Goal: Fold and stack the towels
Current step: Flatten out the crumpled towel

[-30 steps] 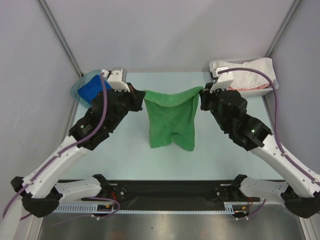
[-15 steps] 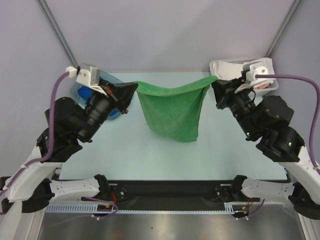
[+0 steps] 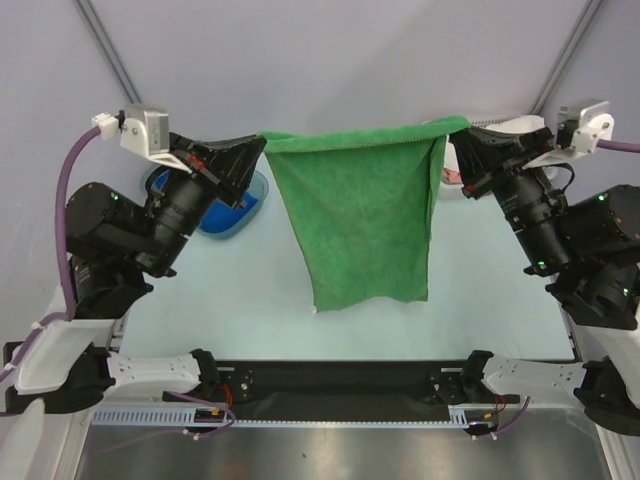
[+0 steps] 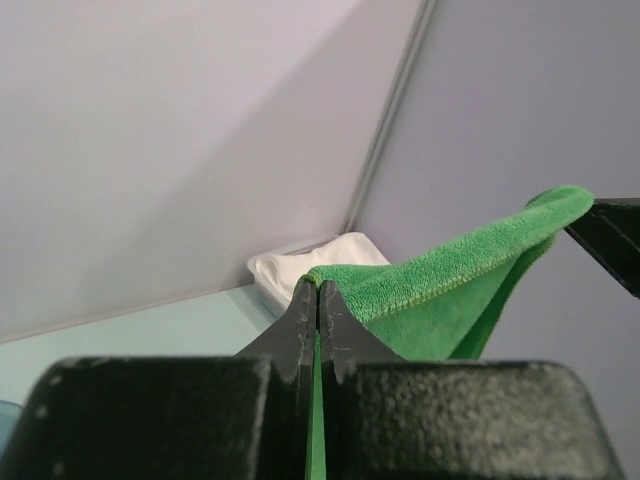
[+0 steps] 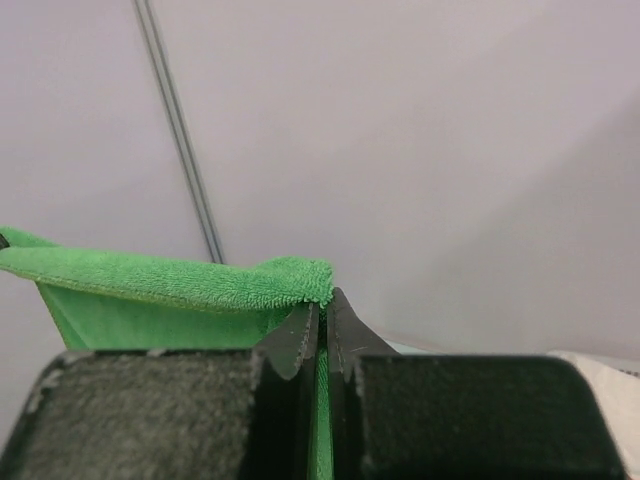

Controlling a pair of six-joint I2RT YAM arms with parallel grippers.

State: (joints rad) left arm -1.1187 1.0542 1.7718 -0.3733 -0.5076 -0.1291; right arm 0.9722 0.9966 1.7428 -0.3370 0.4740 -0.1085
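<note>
Pale mint-green flat counter (image 3: 230, 290) carries a translucent blue plastic bowl (image 3: 258, 197) at rear left and a folded white cloth (image 4: 300, 266) in the rear right corner, grey panel walls (image 3: 330, 60) behind.

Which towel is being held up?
The green towel: the left fingers and right fingers pinch its top corners, so it hangs spread. The blue towel lies at the far left.

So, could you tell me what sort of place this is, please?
Probably a lab robot cell: plain grey panel walls with metal frame struts, a pale table, and the left arm and right arm bolted at its edge, holding up a green towel.
</note>
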